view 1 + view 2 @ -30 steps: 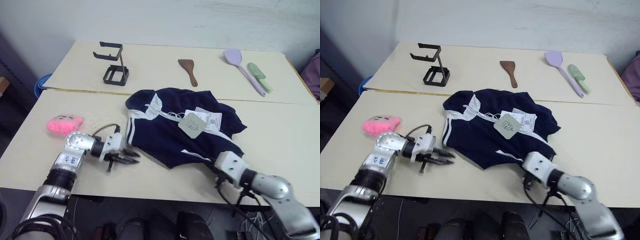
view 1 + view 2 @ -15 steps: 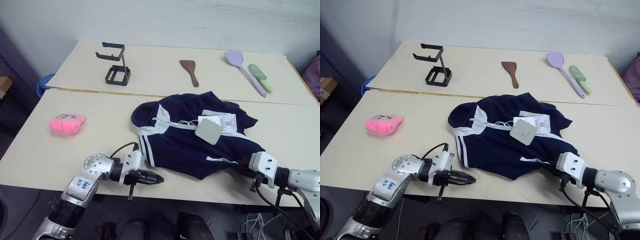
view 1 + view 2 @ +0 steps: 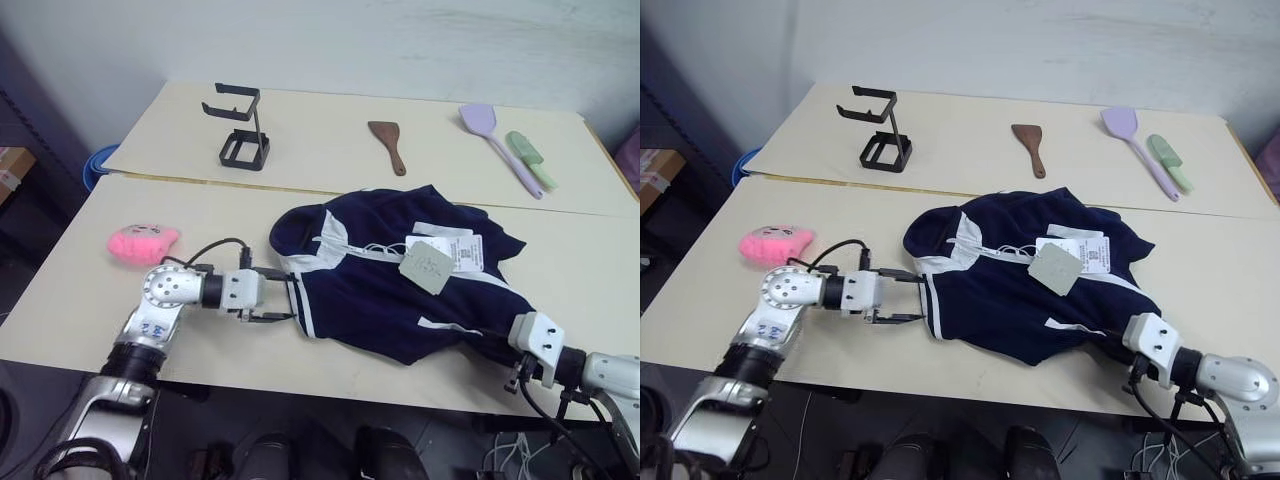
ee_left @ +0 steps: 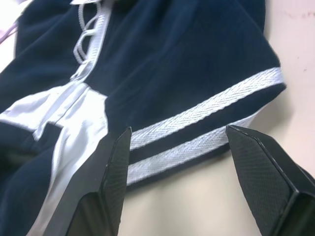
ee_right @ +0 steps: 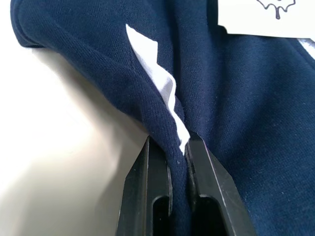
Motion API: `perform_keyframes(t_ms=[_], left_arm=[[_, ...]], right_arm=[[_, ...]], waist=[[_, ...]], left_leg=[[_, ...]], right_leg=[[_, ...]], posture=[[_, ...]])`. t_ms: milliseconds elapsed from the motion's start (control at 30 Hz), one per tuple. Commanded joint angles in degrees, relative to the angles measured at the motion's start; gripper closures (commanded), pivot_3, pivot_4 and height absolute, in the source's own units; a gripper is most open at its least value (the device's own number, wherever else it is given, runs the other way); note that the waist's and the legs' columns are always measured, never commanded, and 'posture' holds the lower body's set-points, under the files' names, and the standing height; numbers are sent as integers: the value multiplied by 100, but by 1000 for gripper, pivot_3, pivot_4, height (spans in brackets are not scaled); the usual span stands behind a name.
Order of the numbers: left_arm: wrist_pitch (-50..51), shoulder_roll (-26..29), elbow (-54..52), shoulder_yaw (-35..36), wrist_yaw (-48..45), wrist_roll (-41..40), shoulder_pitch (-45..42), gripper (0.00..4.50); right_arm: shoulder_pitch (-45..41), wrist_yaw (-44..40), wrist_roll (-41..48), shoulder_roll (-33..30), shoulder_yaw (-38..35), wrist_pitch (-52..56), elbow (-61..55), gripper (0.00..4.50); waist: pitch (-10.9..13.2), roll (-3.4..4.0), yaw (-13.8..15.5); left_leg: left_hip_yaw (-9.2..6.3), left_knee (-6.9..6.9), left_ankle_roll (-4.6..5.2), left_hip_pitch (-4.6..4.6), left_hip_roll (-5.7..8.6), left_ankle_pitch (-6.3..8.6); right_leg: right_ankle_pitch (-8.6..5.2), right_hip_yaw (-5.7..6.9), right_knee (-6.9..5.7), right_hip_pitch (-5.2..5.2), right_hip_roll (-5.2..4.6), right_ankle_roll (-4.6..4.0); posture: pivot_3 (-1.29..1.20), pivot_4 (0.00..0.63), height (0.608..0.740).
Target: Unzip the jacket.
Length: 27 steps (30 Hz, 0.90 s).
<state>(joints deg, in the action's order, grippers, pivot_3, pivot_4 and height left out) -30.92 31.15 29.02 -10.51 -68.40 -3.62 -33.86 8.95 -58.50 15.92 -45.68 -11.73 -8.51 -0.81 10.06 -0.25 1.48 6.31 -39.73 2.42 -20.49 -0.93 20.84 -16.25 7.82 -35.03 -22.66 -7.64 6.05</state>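
The navy jacket (image 3: 400, 290) lies crumpled in the middle of the near table, with white collar panels, a white striped hem (image 4: 206, 105) and paper hang tags (image 3: 428, 265) on top. My left gripper (image 3: 283, 294) is open at the jacket's left edge, its two fingers either side of the striped hem just above the table. My right gripper (image 5: 170, 142) is shut on a fold of navy fabric at the jacket's near right corner (image 3: 500, 335), by the table's front edge.
A pink plush toy (image 3: 143, 243) lies just behind my left arm. On the far table stand a black wire stand (image 3: 243, 128), a brown spatula (image 3: 388, 142), a purple spatula (image 3: 495, 135) and a green brush (image 3: 530, 158). A seam (image 3: 200, 182) joins the two tables.
My left gripper has opened and swung from the table's front edge up to the jacket's striped hem. The right gripper pulled the jacket's corner to the right, staying shut on it.
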Motion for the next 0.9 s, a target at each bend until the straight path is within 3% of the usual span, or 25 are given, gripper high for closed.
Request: perform_keyframes(t_ms=[33,100,200,267,367,467,700,900], left_arm=[[-602,-262,767,-213,140,345,-527,1286],[-803,-361,1205,-434,152,637,-747,1286],[-750,-451,1584,-588,-109,647,-865,1868],[-346,-403,1525,-701,-548,536,-798,2516],[1269,7,668,-903,-1847,-44,-196,3495],[2209,262,-446,-787,-2071,-620,382,4452],[3434,581,-2554,-653,-1581,-1113,1541,4482],[3331,284,-3032,-465,-853,-1055,1940,4482]], right_arm=[[147,106,103,86,-186,-57,-162,4500],[187,156,91,125,-182,-72,-187,4500],[226,232,82,173,-179,-72,-237,4500],[272,267,93,189,-199,-80,-269,4500],[390,277,133,173,-294,-125,-263,4500],[482,273,171,143,-412,-210,-197,4500],[544,8,278,48,-597,-422,159,4500],[371,-264,492,-104,-805,-367,685,4500]], waist=[[0,0,8],[0,0,4],[-1,1,-7],[-1,2,-5],[-6,9,-25],[-27,45,-88],[-24,48,-106],[-19,51,-40]], left_leg=[[0,0,0,0,0,0],[2,0,2,-1,2,-1],[5,0,4,3,3,-1],[6,0,4,9,2,-1],[6,0,5,16,-1,0],[10,13,4,28,-5,8],[-13,4,5,23,-4,9],[-17,4,8,22,-1,12]], right_leg=[[0,4,1,0,1,0],[2,9,1,0,2,4],[4,7,1,3,3,8],[4,6,1,8,3,8],[4,4,-1,13,4,7],[1,-4,-2,14,10,3],[0,-34,9,26,-4,0],[-1,-36,32,27,-48,-1]], posture=[[0,150,740],[0,150,740],[0,150,740],[0,150,740],[0,150,740],[0,150,740],[0,150,740],[0,150,740]])
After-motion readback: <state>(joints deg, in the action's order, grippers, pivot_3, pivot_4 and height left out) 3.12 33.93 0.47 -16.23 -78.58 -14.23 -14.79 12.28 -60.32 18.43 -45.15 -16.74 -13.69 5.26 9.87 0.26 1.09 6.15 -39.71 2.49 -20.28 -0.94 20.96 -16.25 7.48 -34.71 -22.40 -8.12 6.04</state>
